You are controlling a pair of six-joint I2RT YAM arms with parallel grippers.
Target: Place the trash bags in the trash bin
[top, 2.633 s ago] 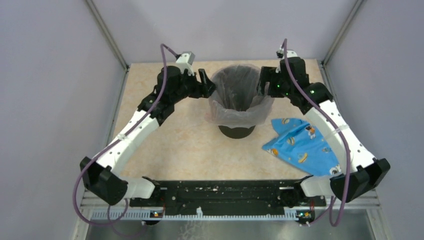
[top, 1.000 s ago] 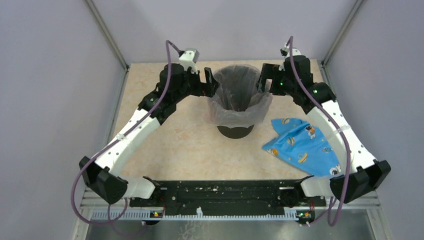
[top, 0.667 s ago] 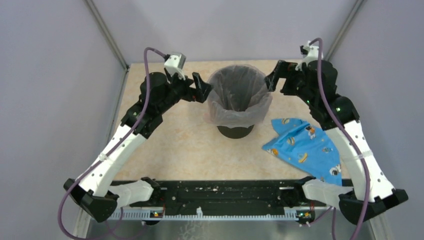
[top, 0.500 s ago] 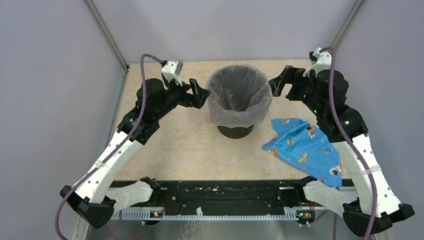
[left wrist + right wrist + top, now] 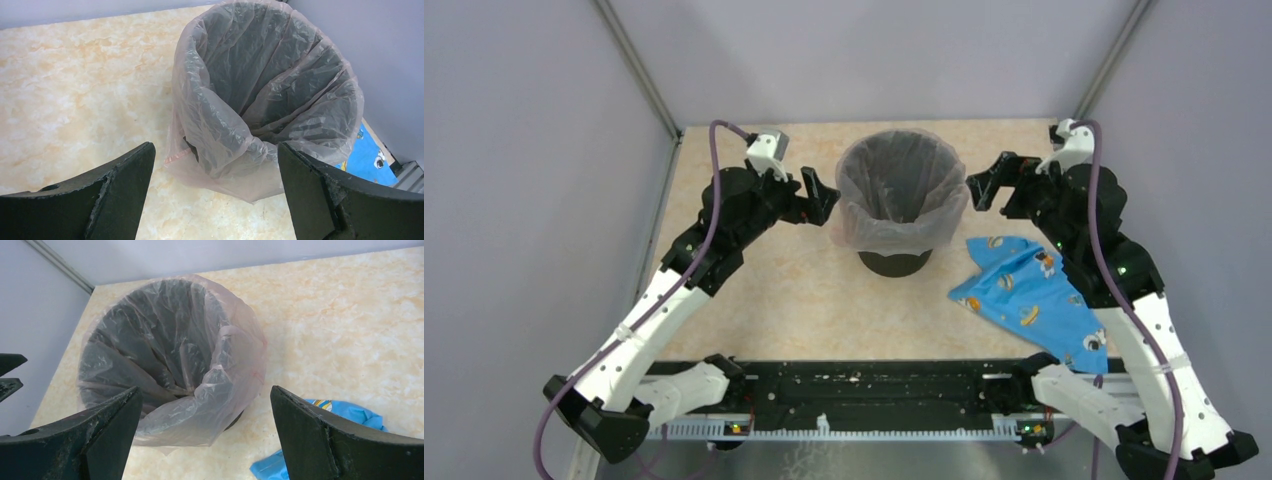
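Here, the left end effector [image 5: 818,196] stands spread wide and empty, just beside the left side of the trash bin [image 5: 896,264]. The right end effector [image 5: 986,182] is spread just as wide, holds nothing, and sits near the bin's right side. The trash bag [image 5: 892,232] lines the bin, its pale-pink film folded out over the rim. Both arms reach forward and inward from the near edge of the desk [image 5: 794,290]. A blue patterned cloth [image 5: 1029,295] lies right of the bin.
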